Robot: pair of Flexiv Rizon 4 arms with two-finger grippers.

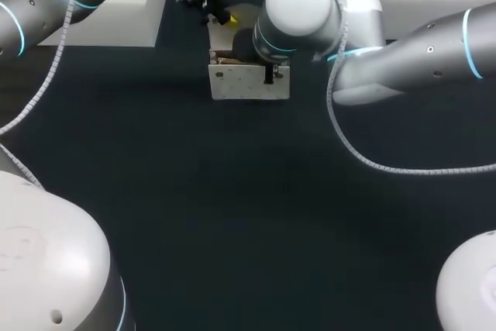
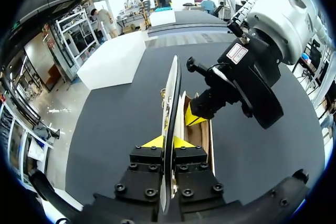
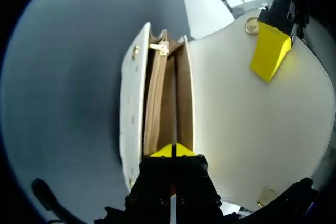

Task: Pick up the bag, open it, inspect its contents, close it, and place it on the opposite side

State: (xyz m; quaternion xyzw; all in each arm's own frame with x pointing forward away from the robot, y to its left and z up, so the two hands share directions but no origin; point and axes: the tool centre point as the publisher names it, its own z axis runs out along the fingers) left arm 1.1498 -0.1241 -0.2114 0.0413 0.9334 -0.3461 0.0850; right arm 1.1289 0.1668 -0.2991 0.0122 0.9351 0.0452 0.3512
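Left gripper [image 2: 168, 141] is clamped narrow on the raised flap [image 2: 170, 98] of the one white bag [image 1: 232, 83], which stands directly ahead of it. Right gripper [image 3: 172, 150], tips closed together, sits in the open mouth over a tan lining [image 3: 156, 103] with one gold zip pull [image 3: 159, 49]; contents not discernible. One label [image 2: 238, 52] on its housing is unreadable.

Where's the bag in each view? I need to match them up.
Head view: bag far middle, under the right arm.
Left wrist view: its flap edge-on, clamped in the left gripper.
Right wrist view: open, just ahead of the right gripper.
Shared landmark: left gripper's yellow tip on the flap.
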